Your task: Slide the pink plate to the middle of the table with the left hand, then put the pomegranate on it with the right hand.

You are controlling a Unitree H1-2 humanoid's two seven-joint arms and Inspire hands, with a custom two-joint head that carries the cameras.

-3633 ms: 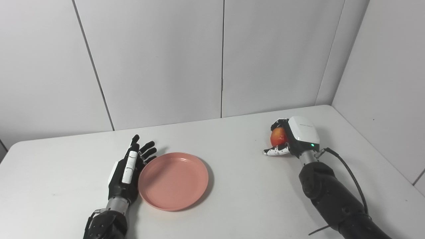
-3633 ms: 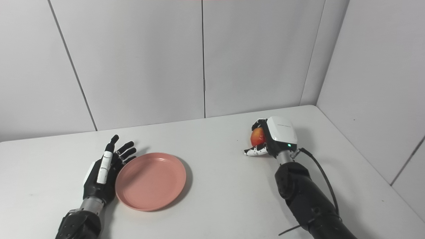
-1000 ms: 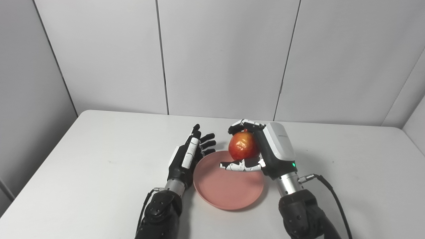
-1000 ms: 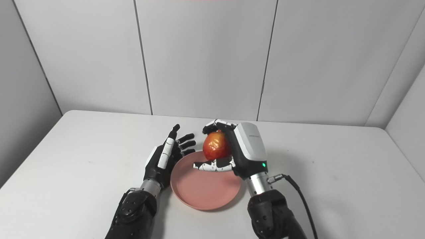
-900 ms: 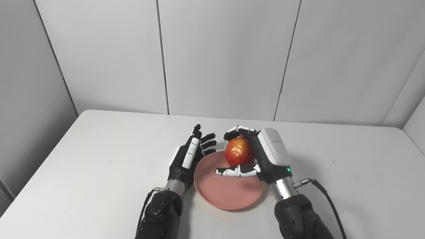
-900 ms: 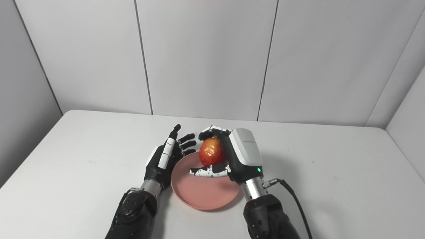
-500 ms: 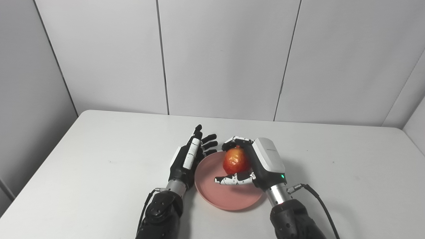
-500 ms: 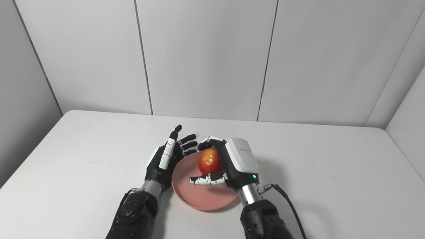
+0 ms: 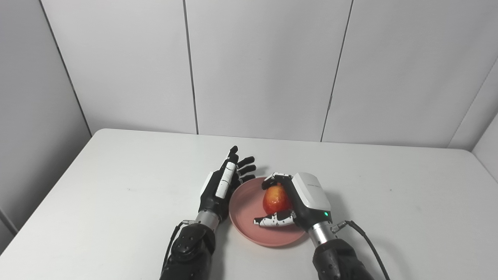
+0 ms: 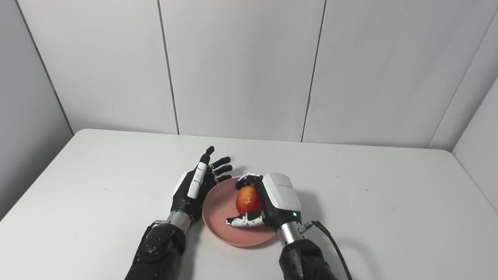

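We can read no text, label, brand or number anywhere. The white back cover of the right hand (image 9: 307, 194) bears a faint grey mark, too small for us to make out.

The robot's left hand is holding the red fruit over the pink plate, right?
Not quite. The right hand holds the pomegranate over the pink plate; the left hand is open beside the plate. The left eye view shows it.

Left hand (image 9: 220, 188), right hand (image 9: 301, 200): black fingers, white panels, silver wrists, black forearms; green light, black cable (image 9: 365, 243).
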